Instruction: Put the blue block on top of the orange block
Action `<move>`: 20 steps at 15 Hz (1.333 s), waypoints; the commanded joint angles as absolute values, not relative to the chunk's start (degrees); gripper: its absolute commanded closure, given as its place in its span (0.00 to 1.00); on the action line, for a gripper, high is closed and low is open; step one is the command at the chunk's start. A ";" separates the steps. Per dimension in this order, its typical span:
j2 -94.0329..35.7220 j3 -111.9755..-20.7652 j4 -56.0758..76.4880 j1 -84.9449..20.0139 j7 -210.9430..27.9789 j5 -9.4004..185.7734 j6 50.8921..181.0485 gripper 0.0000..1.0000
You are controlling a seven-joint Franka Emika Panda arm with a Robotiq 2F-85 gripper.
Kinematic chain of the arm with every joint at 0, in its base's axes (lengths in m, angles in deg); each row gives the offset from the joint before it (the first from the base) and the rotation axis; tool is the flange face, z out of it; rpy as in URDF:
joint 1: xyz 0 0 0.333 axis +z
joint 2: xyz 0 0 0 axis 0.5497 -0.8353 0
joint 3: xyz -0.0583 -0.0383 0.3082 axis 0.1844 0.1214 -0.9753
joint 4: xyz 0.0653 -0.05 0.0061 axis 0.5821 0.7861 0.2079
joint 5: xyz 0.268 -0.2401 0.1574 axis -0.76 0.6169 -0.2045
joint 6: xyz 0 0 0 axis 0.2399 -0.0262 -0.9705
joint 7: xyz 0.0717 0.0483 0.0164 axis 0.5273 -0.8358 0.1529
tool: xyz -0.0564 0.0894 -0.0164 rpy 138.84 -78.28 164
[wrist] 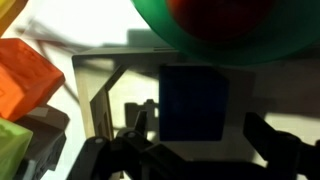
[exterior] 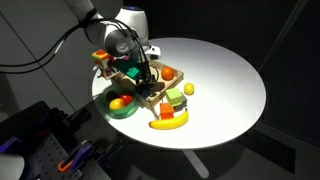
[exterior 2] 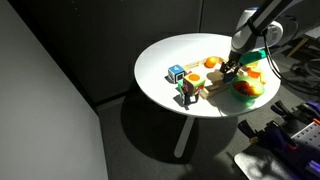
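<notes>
We see one green bowl (exterior: 126, 113) near the edge of the round white table (exterior: 232, 70), and it holds two round fruits, one yellow and one red. In the wrist view the bowl sits at twelve o'clock from the one blue block (wrist: 195, 100), which lies flat on a pale surface. The gripper (wrist: 195, 128) is spread wide, with a finger on either side of the blue block and neither visibly touching it. One orange block (wrist: 28, 78) lies at nine o'clock from the blue block, and one green block (wrist: 8, 148) at eight o'clock. In an exterior view one banana (exterior: 168, 123) lies at four o'clock from the bowl.
</notes>
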State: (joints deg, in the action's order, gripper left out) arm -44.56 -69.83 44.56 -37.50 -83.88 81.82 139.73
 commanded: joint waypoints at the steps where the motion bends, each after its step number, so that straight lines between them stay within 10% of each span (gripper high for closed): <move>1: -45.27 -69.29 43.70 -37.09 -85.96 81.78 140.13 0.36; 5: -44.17 -68.49 43.72 -36.27 -87.92 82.02 139.12 0.67; 20: -33.27 -63.97 41.61 -34.01 -95.10 84.48 122.42 0.68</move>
